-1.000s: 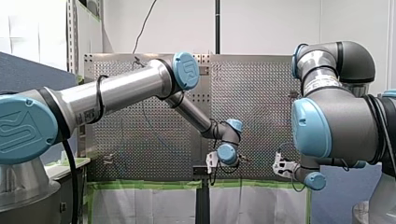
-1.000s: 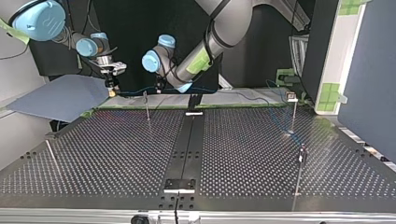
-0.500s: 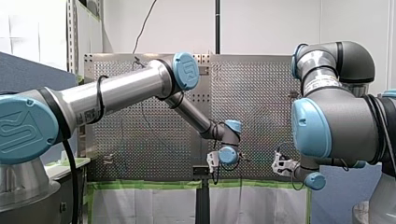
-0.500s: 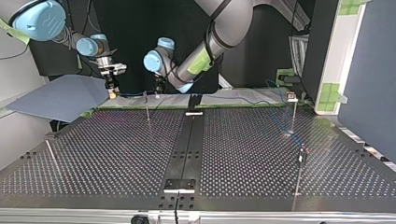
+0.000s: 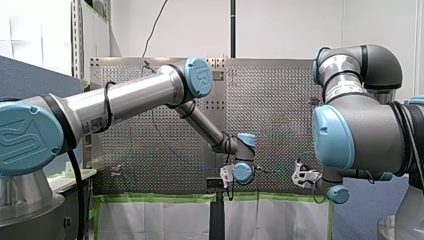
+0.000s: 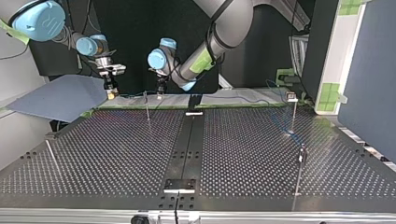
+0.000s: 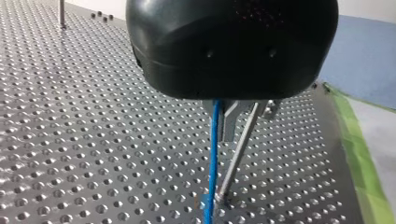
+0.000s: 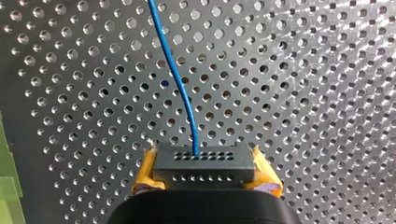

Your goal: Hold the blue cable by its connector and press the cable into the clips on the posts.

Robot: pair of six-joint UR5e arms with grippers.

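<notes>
My right pincer (image 8: 205, 182) is closed on the black connector (image 8: 204, 164), with its yellow pads (image 8: 145, 179) clamped on the two short ends. The block sits square, and the blue cable (image 8: 173, 70) leaves one hole in its face and runs free over the perforated counter (image 8: 303, 93). I judge this grip to be the anchor: it fixes the cable's end and direction so the line can be guided rather than dragged.

In the top view, this pincer hangs near the thin post (image 6: 147, 106) at the counter's far edge. My left pincer (image 6: 159, 91) hangs just beside the same post on the opposite side, so the post stands between them. In the left wrist view the cable runs out from under that pincer, close alongside the post. Whether the pincer is closed on it I cannot tell. Straddling the post probably lays the span across its clip for pressing in. Another post (image 6: 293, 112) stands well apart from it.
</notes>
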